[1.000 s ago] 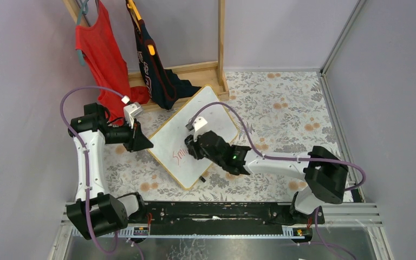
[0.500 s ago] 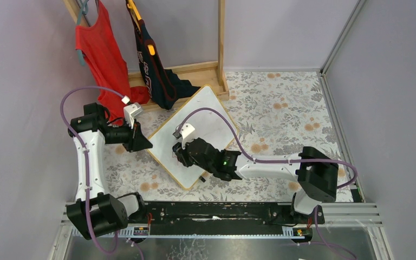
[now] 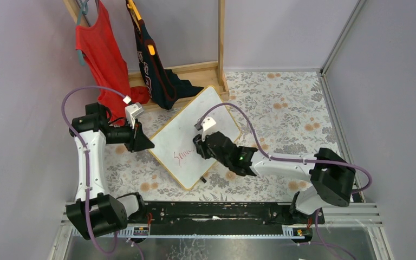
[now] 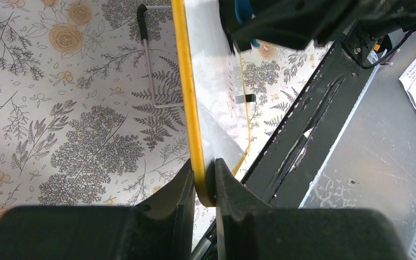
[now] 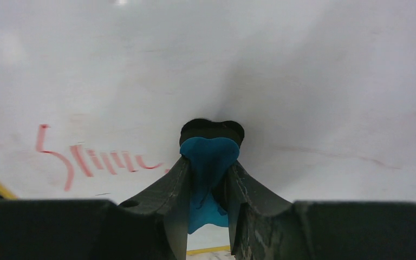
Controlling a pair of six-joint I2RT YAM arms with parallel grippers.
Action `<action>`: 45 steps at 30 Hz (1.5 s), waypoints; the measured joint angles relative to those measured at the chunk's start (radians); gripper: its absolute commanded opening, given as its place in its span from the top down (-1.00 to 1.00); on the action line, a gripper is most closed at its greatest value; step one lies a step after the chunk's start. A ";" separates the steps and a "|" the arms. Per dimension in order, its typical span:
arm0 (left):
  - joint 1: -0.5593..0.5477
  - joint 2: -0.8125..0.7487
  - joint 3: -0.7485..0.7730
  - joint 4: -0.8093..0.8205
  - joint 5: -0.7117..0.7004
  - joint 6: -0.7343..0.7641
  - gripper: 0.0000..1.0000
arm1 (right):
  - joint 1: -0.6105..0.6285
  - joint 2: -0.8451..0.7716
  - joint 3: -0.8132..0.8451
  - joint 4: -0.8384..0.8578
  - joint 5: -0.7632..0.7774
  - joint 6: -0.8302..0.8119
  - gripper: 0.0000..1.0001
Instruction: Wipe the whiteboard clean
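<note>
The whiteboard (image 3: 176, 132) lies tilted on the floral table, with red writing (image 3: 184, 157) near its lower left. My left gripper (image 3: 147, 145) is shut on the board's yellow-wood edge (image 4: 185, 81), which sits between its fingertips (image 4: 205, 181). My right gripper (image 3: 199, 147) is over the middle of the board, shut on a blue cloth (image 5: 208, 157) pressed against the white surface (image 5: 314, 81). The red writing (image 5: 86, 160) lies just left of the cloth. Faint red smears mark the board to the right.
A wooden clothes rack (image 3: 221, 49) stands at the back with a red shirt (image 3: 100, 54) and a dark garment (image 3: 151, 70). The board's wire leg (image 4: 150, 70) with a black foot lies on the table. A black rail (image 3: 211, 211) runs along the near edge.
My right gripper swept left over the red writing, then came back right and up the board, so the writing shows again. The left gripper has kept its hold on the edge.
</note>
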 measured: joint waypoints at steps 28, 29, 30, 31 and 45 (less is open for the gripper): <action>0.003 0.000 -0.002 0.001 -0.014 0.000 1.00 | 0.175 0.120 0.127 0.002 0.005 0.023 1.00; 0.003 0.000 -0.002 0.001 -0.013 0.000 1.00 | 0.175 0.120 0.126 0.003 0.009 0.023 1.00; 0.003 0.000 -0.002 0.002 -0.012 0.000 1.00 | 0.176 0.120 0.122 0.007 0.013 0.023 1.00; 0.003 0.000 -0.002 0.002 -0.012 0.000 1.00 | 0.176 0.117 0.116 0.014 0.019 0.023 1.00; -0.005 0.000 -0.005 -0.006 0.003 0.000 1.00 | -0.013 -0.072 -0.145 0.001 0.058 0.030 1.00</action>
